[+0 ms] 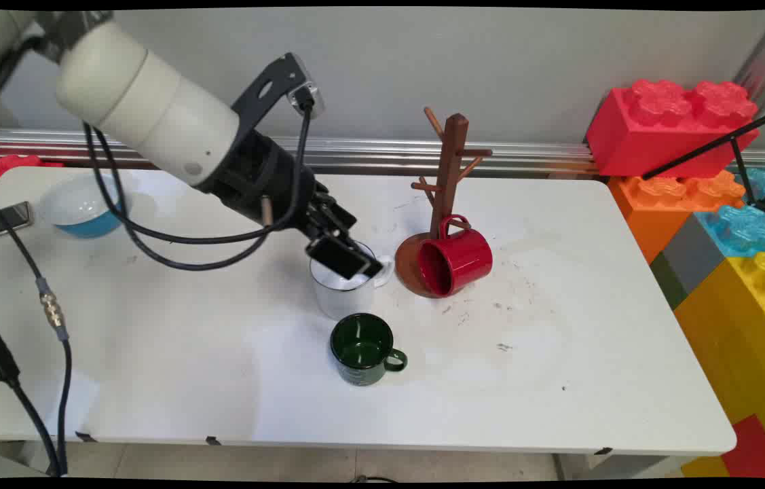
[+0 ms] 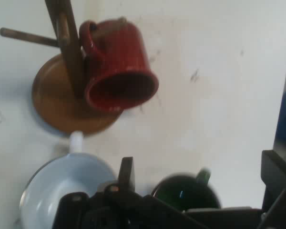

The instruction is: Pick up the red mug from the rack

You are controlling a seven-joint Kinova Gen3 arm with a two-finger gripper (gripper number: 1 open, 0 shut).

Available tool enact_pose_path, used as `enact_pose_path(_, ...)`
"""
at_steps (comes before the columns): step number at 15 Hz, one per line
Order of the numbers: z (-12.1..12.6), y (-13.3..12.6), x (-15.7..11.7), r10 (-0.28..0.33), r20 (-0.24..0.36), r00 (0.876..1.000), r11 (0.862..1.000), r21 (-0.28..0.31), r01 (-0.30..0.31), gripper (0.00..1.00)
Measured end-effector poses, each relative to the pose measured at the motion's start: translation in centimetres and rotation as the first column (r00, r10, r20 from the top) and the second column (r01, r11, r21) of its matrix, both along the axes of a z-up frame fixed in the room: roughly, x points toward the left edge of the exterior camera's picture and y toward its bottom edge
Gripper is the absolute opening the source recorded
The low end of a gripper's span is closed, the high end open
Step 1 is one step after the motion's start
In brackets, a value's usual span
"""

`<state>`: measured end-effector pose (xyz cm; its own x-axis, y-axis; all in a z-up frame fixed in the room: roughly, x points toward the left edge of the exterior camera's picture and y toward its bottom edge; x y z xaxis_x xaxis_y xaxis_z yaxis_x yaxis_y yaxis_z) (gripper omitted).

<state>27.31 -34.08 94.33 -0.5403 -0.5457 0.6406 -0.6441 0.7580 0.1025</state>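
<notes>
Gripper over rim of white mug; fingers spread wide, one finger at rim, nothing held. Contact with rim: cannot tell. Green mug upright just beside white mug at 5 o'clock. Red mug on its side at 3 o'clock, hanging by handle from low peg of wooden mug tree. Blue bowl well apart at 10 o'clock. Open table toward 4 o'clock edge.

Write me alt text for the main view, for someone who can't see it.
A white robot arm's black gripper sits at the rim of a white mug on a white table. A green mug stands just in front, and a red mug hangs on a wooden mug tree to the right.
</notes>
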Motion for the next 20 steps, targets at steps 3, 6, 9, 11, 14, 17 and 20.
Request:
enact_pose_path(3,-1.7,-0.1,-0.6,0.054,-0.074,0.996,0.999,0.005,-0.054,1.00)
enact_pose_path(6,-3.5,-0.1,-1.4,0.102,-0.155,0.983,0.995,0.005,-0.103,1.00)
enact_pose_path(9,-4.7,-0.2,-2.3,0.136,-0.214,0.967,0.990,-0.002,-0.140,1.00)
enact_pose_path(11,-5.7,-0.5,-2.8,0.171,-0.251,0.953,0.984,-0.007,-0.179,1.00)
enact_pose_path(14,-7.7,-1.8,-2.9,0.258,-0.256,0.932,0.963,-0.008,-0.269,1.00)
enact_pose_path(17,-10.6,-3.2,-1.3,0.424,-0.173,0.889,0.900,-0.025,-0.435,1.00)
enact_pose_path(20,-13.1,-3.5,-1.6,0.471,-0.162,0.867,0.880,0.024,-0.474,1.00)
